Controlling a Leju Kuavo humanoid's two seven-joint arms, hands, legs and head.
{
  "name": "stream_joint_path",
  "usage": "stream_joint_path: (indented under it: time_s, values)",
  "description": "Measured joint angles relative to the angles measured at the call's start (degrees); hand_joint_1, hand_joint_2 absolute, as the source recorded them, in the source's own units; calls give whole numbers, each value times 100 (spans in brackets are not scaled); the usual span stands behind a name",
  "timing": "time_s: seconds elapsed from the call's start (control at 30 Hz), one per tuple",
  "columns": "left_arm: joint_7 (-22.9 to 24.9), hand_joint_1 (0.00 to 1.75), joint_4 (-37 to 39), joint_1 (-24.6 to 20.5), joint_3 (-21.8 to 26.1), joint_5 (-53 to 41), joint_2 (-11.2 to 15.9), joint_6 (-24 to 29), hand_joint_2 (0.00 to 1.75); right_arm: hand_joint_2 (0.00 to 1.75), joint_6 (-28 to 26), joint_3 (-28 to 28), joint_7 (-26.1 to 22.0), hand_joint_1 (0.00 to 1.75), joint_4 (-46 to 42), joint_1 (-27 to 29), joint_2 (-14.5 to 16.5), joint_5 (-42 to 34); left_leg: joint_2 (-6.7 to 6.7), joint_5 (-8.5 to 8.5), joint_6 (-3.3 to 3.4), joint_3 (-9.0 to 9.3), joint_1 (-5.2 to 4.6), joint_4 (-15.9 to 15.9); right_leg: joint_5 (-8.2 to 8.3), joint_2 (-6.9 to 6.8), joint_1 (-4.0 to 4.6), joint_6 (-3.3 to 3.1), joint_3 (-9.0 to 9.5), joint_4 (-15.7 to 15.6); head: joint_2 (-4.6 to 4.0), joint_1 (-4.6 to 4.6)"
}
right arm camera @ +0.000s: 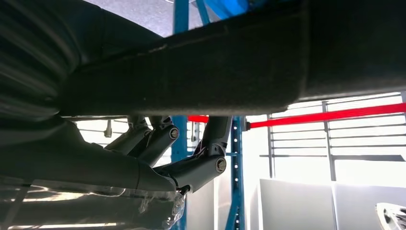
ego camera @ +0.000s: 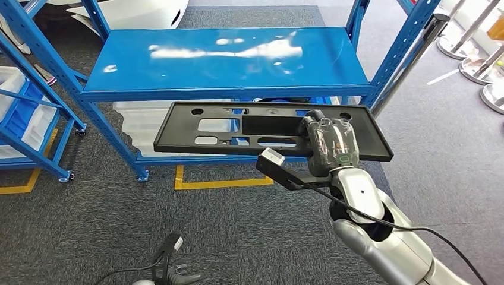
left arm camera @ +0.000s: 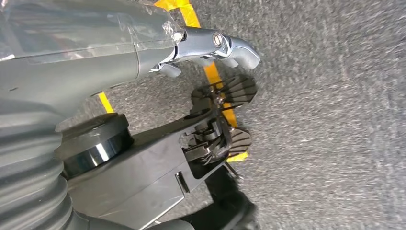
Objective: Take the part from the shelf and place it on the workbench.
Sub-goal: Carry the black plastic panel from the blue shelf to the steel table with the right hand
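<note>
While right hand [ego camera: 330, 144] grips it, part [ego camera: 238, 127] level, fingers [right arm camera: 210, 143] beneath.

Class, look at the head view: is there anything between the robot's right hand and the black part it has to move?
Nothing visible. The right hand already grips the black part, held flat in front of the blue shelf. The workbench is not in these pictures, so that path cannot be judged.

The long black plastic panel with cut-outs [ego camera: 238, 127] lies across the right hand [ego camera: 330, 145], stretching mostly to the hand's left, in front of the blue metal shelf [ego camera: 232, 62]. White plastic bins [ego camera: 139, 122] sit behind it (under the shelf). The left hand [ego camera: 169, 274] hangs low, well apart, above yellow floor tape [left arm camera: 210, 76].
</note>
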Motion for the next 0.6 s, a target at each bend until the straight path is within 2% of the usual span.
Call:
stream_joint_path:
  time_s: [0.03,0.07,0.1,0.17,0.2,0.23,0.27,0.33,0.37,0.4,0.43,0.47,0.5,0.57,0.6]
  values:
    - [0,0,-1,0,-2,0,-2,0,175,175,0,-8,0,175,-1,-1,1,0,19,39,-24,-58,-5,26,-5,-49,16,-18,296,-434,0,22]
    - [0,0,0,-1,-4,0,-2,0,175,175,0,-16,-1,175,-3,-1,1,1,35,82,-52,-92,-9,39,-65,-89,34,-48,513,-775,0,29]
    - [0,0,-1,-1,-7,0,-3,0,175,175,0,-21,-1,175,-4,-2,2,3,53,130,-82,-109,-8,38,-136,-107,59,-79,639,-1001,0,31]
    - [0,0,0,1,-11,0,-6,0,175,175,2,-29,-1,175,-5,0,2,7,79,221,-146,-128,-5,11,-105,-81,77,-153,655,-1122,0,20]
    - [1,0,0,3,-14,1,-7,0,175,175,3,-32,-1,175,-5,-3,5,9,61,190,-181,-157,2,33,-39,-72,68,-183,617,-1143,0,14]
    - [1,0,1,7,-15,1,-8,0,175,175,5,-33,-1,175,-5,-7,9,10,22,49,-213,-211,5,133,30,-66,54,-222,563,-1165,0,0]
    - [2,0,1,11,-15,2,-8,0,175,175,6,-34,1,175,-4,-10,15,13,-26,-200,-240,-289,10,343,106,-60,41,-256,491,-1179,0,-31]
    - [5,0,1,15,-15,7,-8,0,175,175,7,-35,3,175,-4,-13,32,17,-93,-797,-266,-453,20,1046,244,-26,52,-300,309,-1158,0,-99]
    - [6,0,1,17,-15,11,-8,0,175,175,8,-36,4,175,-4,-12,40,19,-101,-965,-269,-495,21,1400,308,-4,60,-306,213,-1139,0,-128]
    - [7,0,1,17,-15,16,-8,0,175,175,10,-36,4,175,-4,-12,46,19,-103,-984,-266,-478,21,1640,374,20,65,-305,114,-1118,0,-146]
    - [7,0,1,18,-15,25,-8,0,175,175,14,-36,4,175,-4,-12,51,20,-106,-871,-259,-383,21,1708,442,46,68,-295,12,-1098,0,-162]
    - [7,0,1,17,-15,33,-8,0,175,175,18,-36,4,175,-4,-12,55,20,-120,-697,-245,-190,22,1572,513,75,69,-280,-90,-1083,0,-179]
    - [7,0,1,14,-15,39,-8,0,175,175,22,-36,4,175,-4,-12,59,19,-168,-578,-225,84,25,1264,587,105,67,-261,-183,-1072,0,-193]
    - [7,0,0,9,-15,44,-8,0,175,175,27,-38,6,175,-4,-18,68,19,-326,-640,-182,655,23,440,734,162,70,-203,-311,-1069,0,-203]
    - [7,0,0,9,-15,44,-8,3,175,175,28,-40,6,175,-4,-22,74,19,-390,-719,-167,814,14,162,801,186,64,-174,-332,-1082,0,-193]
